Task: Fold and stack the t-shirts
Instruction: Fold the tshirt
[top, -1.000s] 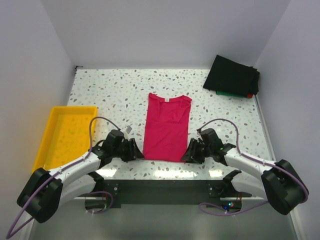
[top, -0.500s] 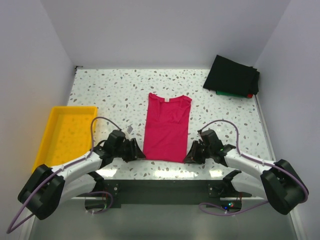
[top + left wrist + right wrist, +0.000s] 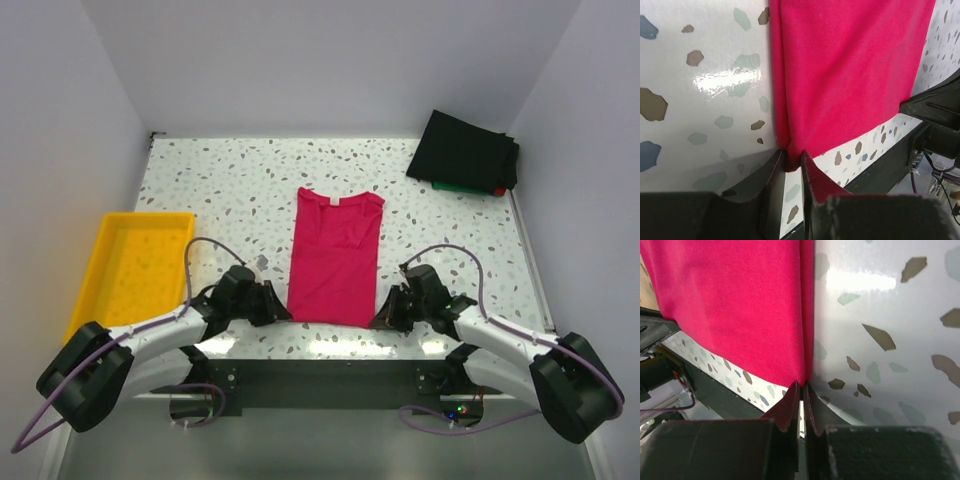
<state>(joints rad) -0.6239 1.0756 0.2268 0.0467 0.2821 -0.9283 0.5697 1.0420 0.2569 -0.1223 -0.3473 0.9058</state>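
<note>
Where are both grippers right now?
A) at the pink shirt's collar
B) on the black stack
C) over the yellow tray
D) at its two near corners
D: the left gripper and right gripper each sit at a near corner of the pink shirt.

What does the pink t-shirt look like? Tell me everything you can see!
The pink t-shirt is plain crimson-pink soft cloth, folded into a long narrow rectangle with no sleeves sticking out. It lies flat on the speckled table, with its neck end far from the arms, where a small white neck tag shows. The right gripper is pinched shut on its near right corner. The left gripper has its fingers either side of the near left corner.
</note>
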